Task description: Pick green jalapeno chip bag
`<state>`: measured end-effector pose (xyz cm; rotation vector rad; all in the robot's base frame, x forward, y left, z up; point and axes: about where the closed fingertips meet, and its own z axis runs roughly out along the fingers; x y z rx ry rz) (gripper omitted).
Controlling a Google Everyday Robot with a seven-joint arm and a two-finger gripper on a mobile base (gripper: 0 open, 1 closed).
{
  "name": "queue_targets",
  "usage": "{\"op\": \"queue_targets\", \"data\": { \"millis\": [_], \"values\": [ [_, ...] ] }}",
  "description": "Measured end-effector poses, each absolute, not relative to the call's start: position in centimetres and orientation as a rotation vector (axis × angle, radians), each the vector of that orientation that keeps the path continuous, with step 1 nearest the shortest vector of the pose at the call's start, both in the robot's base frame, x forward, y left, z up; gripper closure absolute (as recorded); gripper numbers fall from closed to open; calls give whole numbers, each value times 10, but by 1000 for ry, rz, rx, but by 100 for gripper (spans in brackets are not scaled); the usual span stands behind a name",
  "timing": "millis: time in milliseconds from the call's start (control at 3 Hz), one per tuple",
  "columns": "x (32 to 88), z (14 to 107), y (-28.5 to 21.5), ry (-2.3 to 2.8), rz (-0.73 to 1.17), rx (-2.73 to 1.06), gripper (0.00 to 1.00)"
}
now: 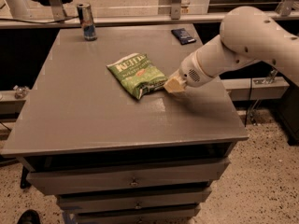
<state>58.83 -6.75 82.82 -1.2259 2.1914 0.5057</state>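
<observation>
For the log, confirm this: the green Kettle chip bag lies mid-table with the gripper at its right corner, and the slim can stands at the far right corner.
One thing is wrong. The camera view shows the slim can at the far left corner of the table. The rest holds: the green Kettle chip bag lies mid-table with the gripper at its right corner.

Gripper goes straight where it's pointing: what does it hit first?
Most likely the green chip bag. The gripper sits low over the table, right beside the bag's near corner and pointing at it. Whether they touch now is unclear.
</observation>
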Motion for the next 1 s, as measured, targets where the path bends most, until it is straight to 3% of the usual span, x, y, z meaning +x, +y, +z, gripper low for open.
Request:
{"op": "queue_targets", "data": {
  "millis": [667,1000],
  "values": [
    [588,828,-67,2191,506,-1226,100],
    [590,881,-75,2111,484,-1237,100]
  ]
}}
